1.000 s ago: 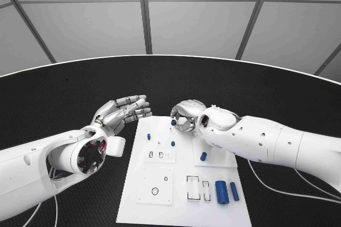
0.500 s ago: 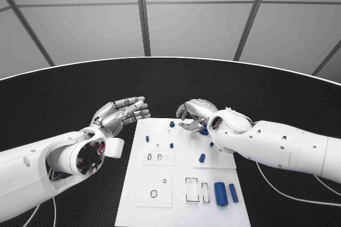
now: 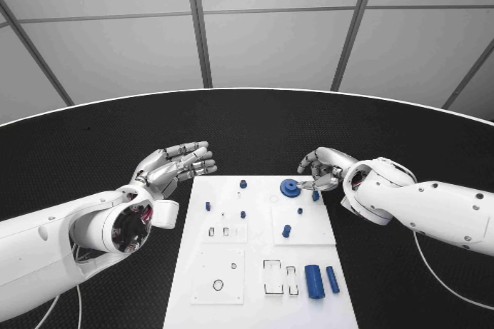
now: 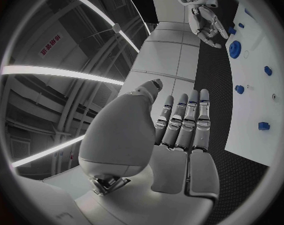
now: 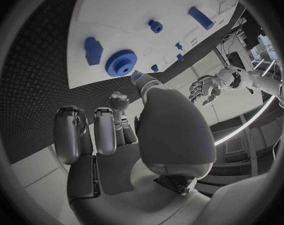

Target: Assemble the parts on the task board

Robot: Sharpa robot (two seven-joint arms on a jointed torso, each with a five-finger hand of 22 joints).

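Hands first: left hand (image 3: 177, 165) hovers over the black table (image 3: 93, 150) just off the task board's (image 3: 263, 286) far left corner, fingers straight and apart, palm bare, touching nothing. Right hand (image 3: 324, 169) sits at the board's far right corner, fingers curled in, nothing in its grasp; fingertips near the blue gear (image 3: 289, 188) but contact unclear. Gear lies flat on the board. Blue cylinder (image 3: 314, 281) w/ thinner rod (image 3: 333, 279) lie near the board's near right edge.

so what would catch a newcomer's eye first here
Probably the white task board in the middle of the black table, dotted with small blue parts. At its far end a blue gear lies just beside the right hand, while the left hand hovers open off the board's far left corner.
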